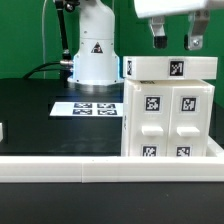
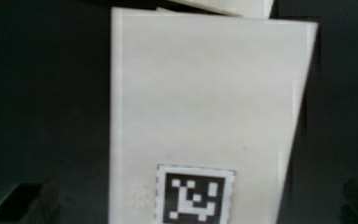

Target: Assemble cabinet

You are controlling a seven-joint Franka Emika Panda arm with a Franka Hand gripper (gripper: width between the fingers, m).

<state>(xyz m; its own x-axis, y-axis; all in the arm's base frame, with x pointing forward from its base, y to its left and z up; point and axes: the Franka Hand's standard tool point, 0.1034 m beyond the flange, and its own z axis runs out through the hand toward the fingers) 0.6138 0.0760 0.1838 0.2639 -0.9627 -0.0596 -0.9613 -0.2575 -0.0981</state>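
The white cabinet [image 1: 170, 115] stands upright at the exterior view's right. Its two front panels carry marker tags and small knobs. A white top piece [image 1: 170, 68] with a tag lies across it. My gripper [image 1: 177, 42] hangs just above that top piece, open and empty, with its fingers spread apart and clear of it. In the wrist view the top piece [image 2: 202, 90] fills the middle as a long white slab with a tag [image 2: 194, 195]. Two dark fingertips show faintly beside it.
The marker board [image 1: 90, 108] lies flat on the black table behind the cabinet. The white robot pedestal [image 1: 92, 55] stands at the back. A white rail [image 1: 60, 168] runs along the front edge. A small white piece [image 1: 2, 130] sits at the far left edge.
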